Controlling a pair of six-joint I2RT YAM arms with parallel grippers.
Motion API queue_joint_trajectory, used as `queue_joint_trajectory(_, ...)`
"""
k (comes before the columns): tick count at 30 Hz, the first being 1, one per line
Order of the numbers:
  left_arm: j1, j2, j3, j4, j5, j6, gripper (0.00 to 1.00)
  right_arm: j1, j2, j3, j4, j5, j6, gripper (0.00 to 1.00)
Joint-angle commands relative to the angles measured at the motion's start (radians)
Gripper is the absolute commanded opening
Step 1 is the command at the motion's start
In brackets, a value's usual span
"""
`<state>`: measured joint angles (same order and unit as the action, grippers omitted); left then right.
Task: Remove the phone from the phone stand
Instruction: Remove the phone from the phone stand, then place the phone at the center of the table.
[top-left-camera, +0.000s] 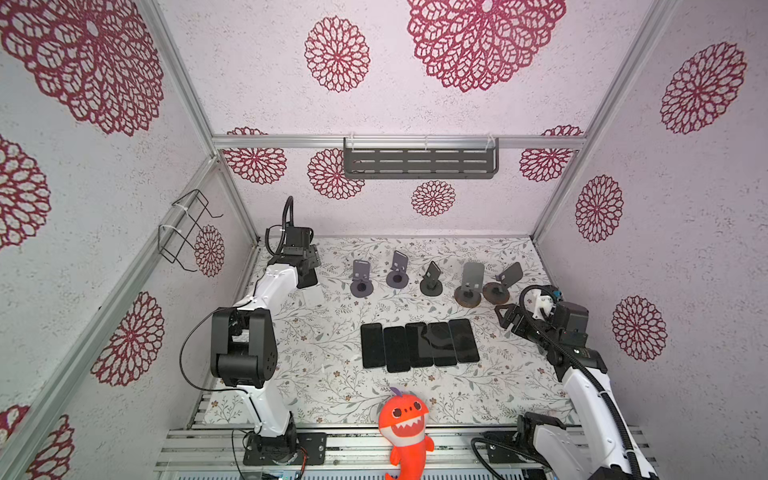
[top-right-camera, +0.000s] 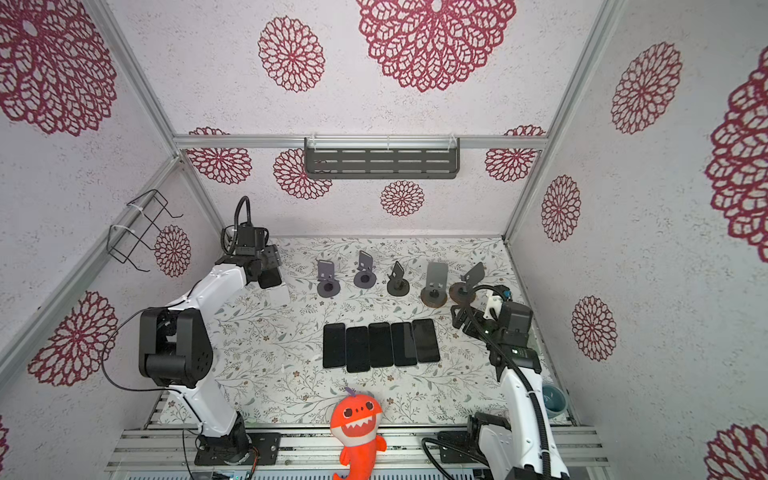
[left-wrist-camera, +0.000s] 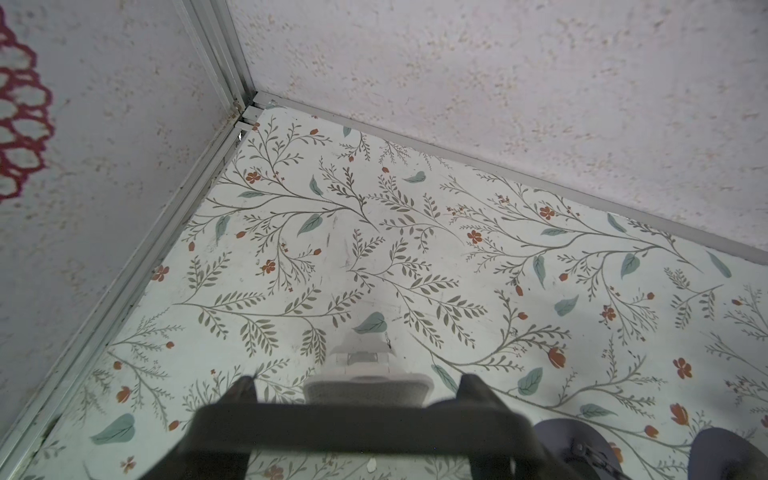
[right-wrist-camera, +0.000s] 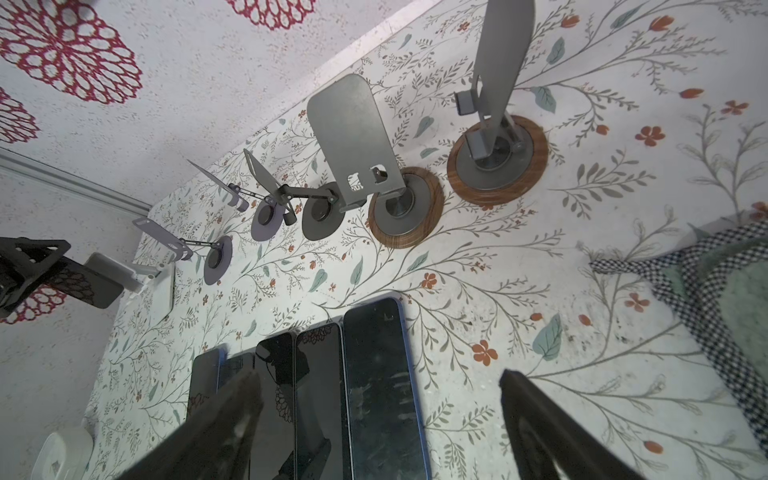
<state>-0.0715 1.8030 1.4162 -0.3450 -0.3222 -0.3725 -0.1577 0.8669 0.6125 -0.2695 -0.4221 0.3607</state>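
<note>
Left pincer (top-left-camera: 308, 272) is clamped on the dark phone (top-left-camera: 307, 283), gripping it by its long edges. In the left wrist view the phone (left-wrist-camera: 353, 428) spans the gap between both fingers (left-wrist-camera: 245, 388).

The phone sits directly over the white phone stand (top-left-camera: 312, 296), just in front of its cradle. Can't tell if the phone's bottom edge touches the cradle or is clear of it. In the right wrist view the phone (right-wrist-camera: 89, 286) is tilted, with the white phone stand (right-wrist-camera: 124, 270) right behind it.

Right pincer (top-left-camera: 505, 318) is spread wide and holds nothing. It hovers well apart from the white phone stand, on the opposite side of the table (top-left-camera: 324, 374). Both of its fingers (right-wrist-camera: 232, 415) show far apart in the right wrist view.

Five empty grey stands (top-left-camera: 431, 284) run in a line from just beside the white phone stand toward the right arm. The last two have wood-look bases.

Five flat phones (top-left-camera: 419, 345) lie side by side, screens up. They are nearer the robot bases than the white phone stand, about mid-table.

An orange shark plush (top-left-camera: 405, 424) is at the front edge, farthest from the white phone stand.
</note>
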Motion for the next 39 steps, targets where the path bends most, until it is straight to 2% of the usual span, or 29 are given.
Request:
queue_joint_trajectory(1, -0.012, -0.059, 0.035, -0.035, 0.017, -0.022, 0.74, 0.005, -0.017, 0.051, -0.024, 0.006, -0.017, 0.93)
queue_joint_trajectory(8, -0.059, -0.114, 0.082, -0.151, 0.066, -0.029, 0.72, 0.003, -0.042, 0.125, -0.124, 0.045, -0.053, 0.93)
queue_joint_trajectory(19, -0.190, -0.165, 0.153, -0.527, 0.111, -0.037, 0.70, 0.005, -0.027, 0.169, -0.172, 0.034, -0.092, 0.93)
queue_joint_trajectory(22, -0.211, -0.171, 0.161, -0.631, 0.185, -0.050, 0.70, 0.004, -0.019, 0.168, -0.172, 0.039, -0.102, 0.93)
queue_joint_trajectory(26, -0.221, -0.194, 0.095, -0.680, 0.347, -0.084, 0.68, 0.005, -0.016, 0.163, -0.162, 0.040, -0.097, 0.93)
queue_joint_trajectory(31, -0.258, -0.205, -0.020, -0.698, 0.427, -0.128, 0.67, 0.004, -0.012, 0.154, -0.163, 0.037, -0.094, 0.93)
queue_joint_trajectory(39, -0.366, -0.190, -0.183, -0.621, 0.394, -0.236, 0.65, 0.005, -0.023, 0.150, -0.175, 0.040, -0.096, 0.93)
